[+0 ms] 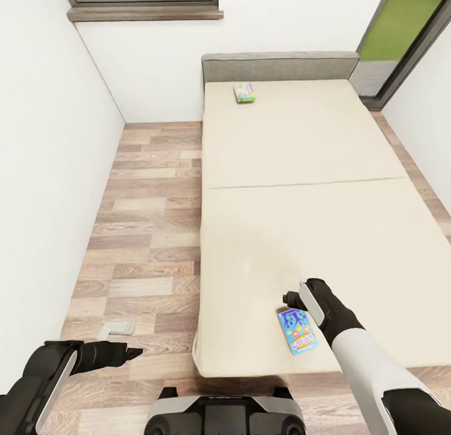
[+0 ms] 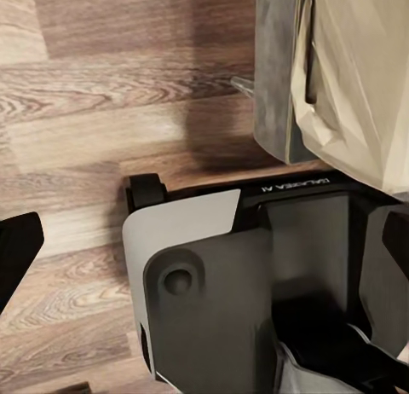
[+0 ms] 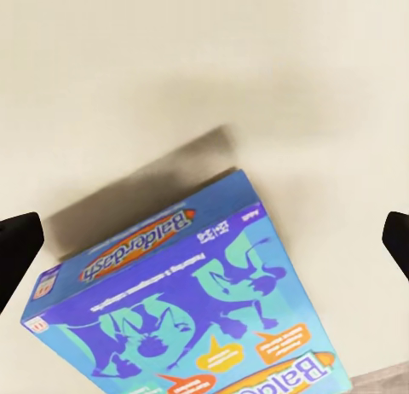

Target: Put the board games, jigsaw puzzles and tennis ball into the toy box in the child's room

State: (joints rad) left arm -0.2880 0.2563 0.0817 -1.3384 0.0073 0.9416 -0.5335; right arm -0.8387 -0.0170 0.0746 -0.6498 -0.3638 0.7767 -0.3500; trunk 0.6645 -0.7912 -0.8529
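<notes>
A blue board game box (image 1: 296, 330) (image 3: 187, 317) lies flat on the cream bed (image 1: 300, 172), close to its near edge. My right gripper (image 1: 292, 299) (image 3: 204, 245) hovers just beyond the box, open, its fingertips (image 3: 19, 249) spread wide and holding nothing. A second, green board game box (image 1: 244, 93) lies far off near the grey headboard. My left gripper (image 1: 128, 353) (image 2: 204, 249) hangs low over the wooden floor left of the bed, open and empty. The table, toy box, puzzles and tennis ball are out of view.
A white wall runs along the left, leaving a strip of wooden floor (image 1: 150, 234) between it and the bed. A small grey object (image 1: 118, 327) lies on that floor. My base (image 1: 225, 413) (image 2: 213, 292) stands at the bed's foot. A doorway (image 1: 401, 34) opens at the back right.
</notes>
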